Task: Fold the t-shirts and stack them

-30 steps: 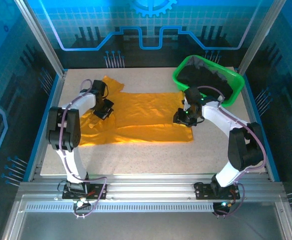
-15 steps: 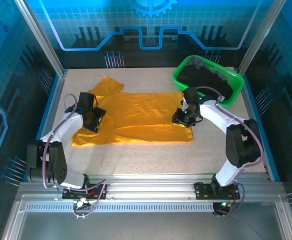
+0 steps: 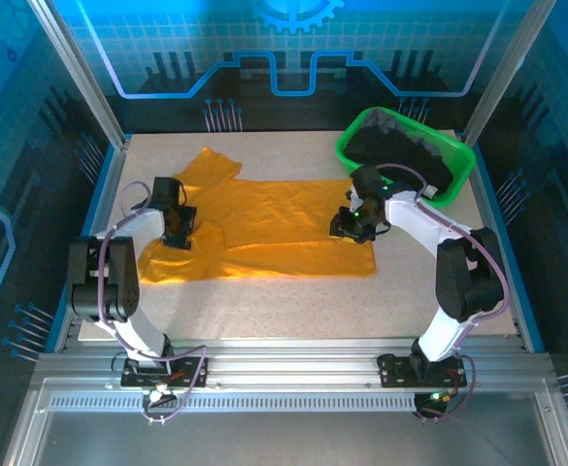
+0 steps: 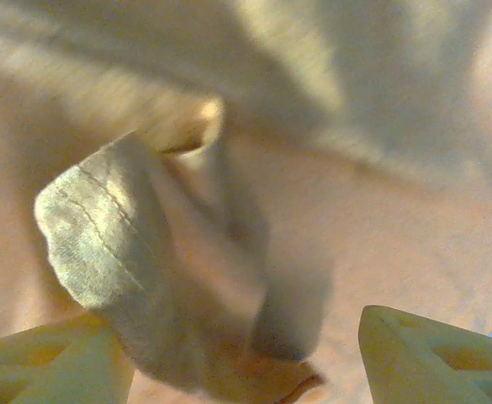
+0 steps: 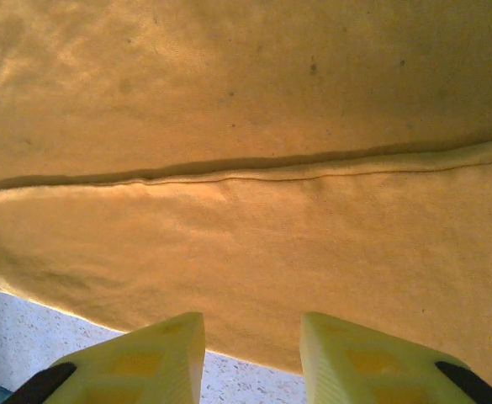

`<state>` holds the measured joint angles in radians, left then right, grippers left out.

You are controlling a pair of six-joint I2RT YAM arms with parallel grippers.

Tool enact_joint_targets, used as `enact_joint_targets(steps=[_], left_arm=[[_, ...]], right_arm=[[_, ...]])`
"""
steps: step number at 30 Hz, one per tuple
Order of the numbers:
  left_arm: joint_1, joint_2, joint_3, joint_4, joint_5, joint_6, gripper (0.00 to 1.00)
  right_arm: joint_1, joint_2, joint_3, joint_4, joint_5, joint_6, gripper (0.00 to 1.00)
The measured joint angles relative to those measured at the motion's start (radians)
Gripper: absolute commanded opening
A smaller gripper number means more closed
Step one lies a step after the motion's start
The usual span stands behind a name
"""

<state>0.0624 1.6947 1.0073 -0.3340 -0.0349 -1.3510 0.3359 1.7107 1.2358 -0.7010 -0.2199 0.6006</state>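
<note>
The left gripper [image 3: 176, 232] hung with jaws wide over the shirt's left end. A rumpled sleeve fold [image 4: 103, 227] lay loose between them, nothing pinched. The right gripper [image 3: 350, 226], jaws partway apart and empty as far as I could see, sat over the right hem. Between them the orange t-shirt [image 3: 264, 223] lay flat, its long axis running left to right. The black t-shirts [image 3: 400, 155] sat in the green basket [image 3: 353, 155], nearest the right arm.
</note>
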Motion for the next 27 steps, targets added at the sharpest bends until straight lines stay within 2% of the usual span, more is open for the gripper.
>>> enact_joint_targets(steps=[8,12,16,18,23,27], left_arm=[[0.025,0.203,0.275,-0.012,0.009,0.158,0.62],[0.025,0.249,0.364,-0.045,0.013,0.23,0.59],[0.005,0.206,0.37,-0.101,-0.029,0.309,0.46],[-0.027,0.161,0.372,-0.137,-0.047,0.358,0.39],[-0.184,0.122,0.46,-0.29,-0.092,0.511,0.22],[-0.277,0.171,0.505,-0.41,-0.128,0.622,0.21]], right_arm=[[0.0,-0.001,-0.031,0.003,-0.002,0.0,0.36],[0.0,-0.001,-0.031,0.003,-0.002,0.0,0.35],[0.0,-0.001,-0.031,0.003,-0.001,0.0,0.34],[0.0,-0.001,-0.031,0.003,-0.002,0.0,0.34],[0.0,-0.001,-0.031,0.003,-0.002,0.0,0.33],[0.0,-0.001,-0.031,0.032,-0.054,-0.005,0.38]])
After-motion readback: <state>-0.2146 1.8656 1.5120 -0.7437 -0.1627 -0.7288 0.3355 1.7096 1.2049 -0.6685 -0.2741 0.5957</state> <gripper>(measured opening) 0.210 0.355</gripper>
